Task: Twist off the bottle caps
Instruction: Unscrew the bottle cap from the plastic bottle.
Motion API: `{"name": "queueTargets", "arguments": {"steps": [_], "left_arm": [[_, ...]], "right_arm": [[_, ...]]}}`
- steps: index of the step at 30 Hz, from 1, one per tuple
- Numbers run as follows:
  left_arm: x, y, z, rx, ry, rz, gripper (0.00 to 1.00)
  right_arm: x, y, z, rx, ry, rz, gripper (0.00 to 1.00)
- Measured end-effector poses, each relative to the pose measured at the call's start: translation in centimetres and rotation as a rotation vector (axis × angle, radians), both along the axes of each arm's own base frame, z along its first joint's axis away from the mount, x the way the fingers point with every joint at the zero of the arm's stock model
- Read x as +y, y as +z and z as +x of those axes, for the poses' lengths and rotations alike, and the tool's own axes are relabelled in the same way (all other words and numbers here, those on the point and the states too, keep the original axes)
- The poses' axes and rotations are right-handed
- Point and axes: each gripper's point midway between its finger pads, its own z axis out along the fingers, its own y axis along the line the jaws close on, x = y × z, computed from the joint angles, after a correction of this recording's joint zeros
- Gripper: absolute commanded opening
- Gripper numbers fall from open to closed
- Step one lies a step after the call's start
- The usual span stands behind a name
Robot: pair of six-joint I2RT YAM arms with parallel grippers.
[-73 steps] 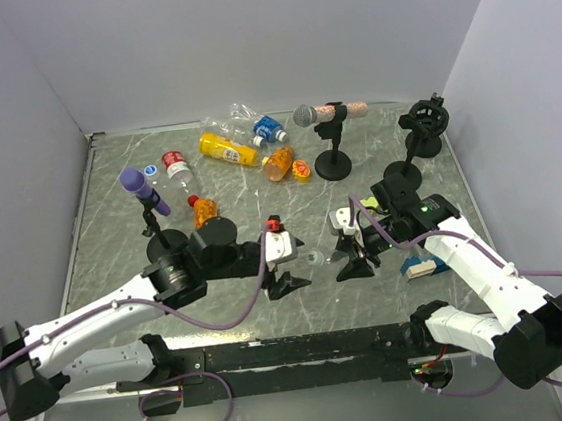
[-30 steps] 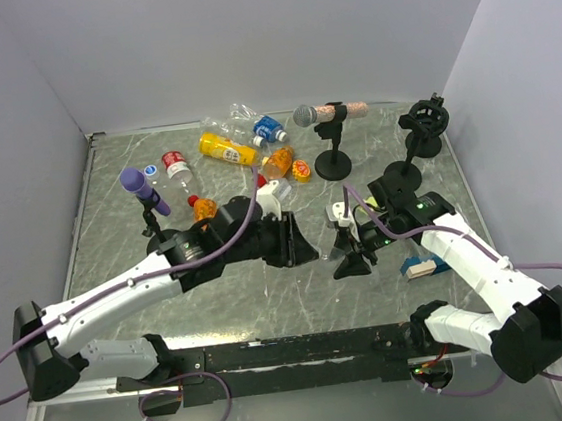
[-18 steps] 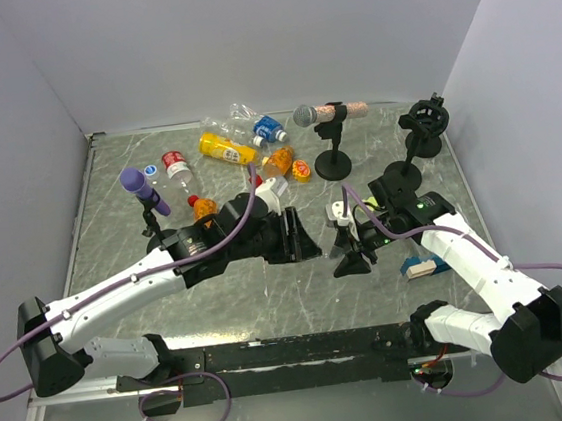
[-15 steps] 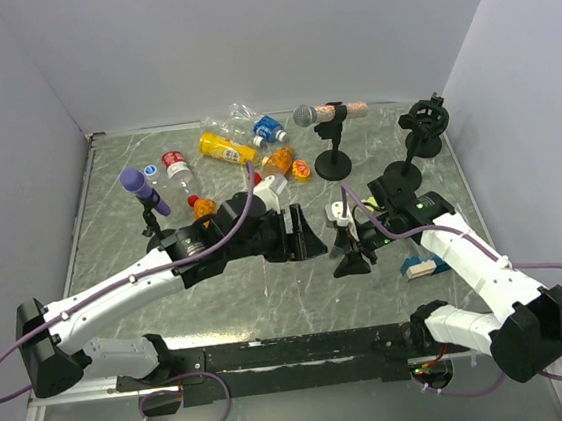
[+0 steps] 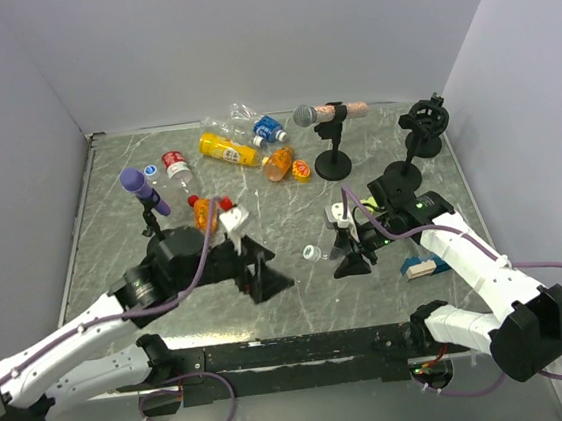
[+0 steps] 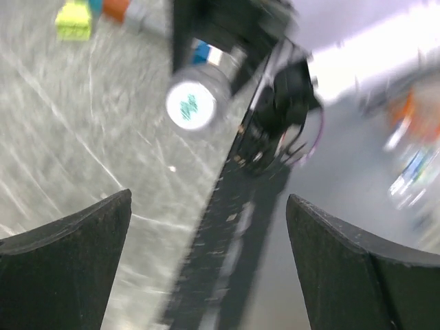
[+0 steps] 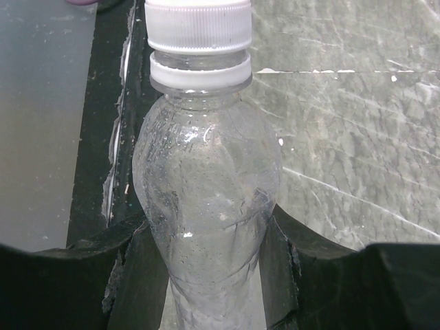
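**The cap may not come off if the left gripper returns off-line**

The left gripper (image 6: 207,203) stands wide open and empty, and the white cap (image 7: 199,26) lies ahead of it, well apart, so a new approach can miss. The right gripper (image 7: 206,227) is clamped on the clear bottle (image 7: 206,165), whose thin body may slip or twist between the fingers. The cap sits on the neck, beyond those fingertips.

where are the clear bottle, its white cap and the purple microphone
clear bottle (image 7: 206,206), right wrist view, middle of its body
white cap (image 7: 199,24), right wrist view, ribbed side
purple microphone (image 5: 133,178), top view, its head
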Motion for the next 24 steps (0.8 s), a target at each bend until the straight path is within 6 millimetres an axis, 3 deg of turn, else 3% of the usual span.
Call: {"name": "queueTargets", "arguments": {"steps": [3,6,10,15,21,24], "left_arm": [[0.9,-1.0,-1.3,-0.227,-0.131,-0.016,0.97],[0.8,-1.5,-1.3,-0.435,-0.215,-0.011,0.97],[-1.0,-0.8,0.1,-0.610,-0.288,0.026,0.97],[-3.5,-0.4,1.1,-0.692,-0.361,0.032,0.99],[-4.8,-1.3,1.3,-0.698,-0.415,0.036,0.82],[-5.4,-1.2,1.5,-0.700,-0.426,0.036,0.69]], "right_arm": [[-0.1,0.0,-0.3,-0.003,0.015,0.002,0.17],[-0.1,0.0,-0.5,-0.005,0.027,0.005,0.17],[-0.1,0.0,-0.5,-0.014,0.033,0.008,0.17],[-0.1,-0.2,-0.6,-0.016,0.038,0.007,0.17],[-0.1,-0.1,-0.7,-0.017,0.044,0.010,0.17],[-0.1,-0.1,-0.7,-0.016,0.044,0.010,0.17]]}}
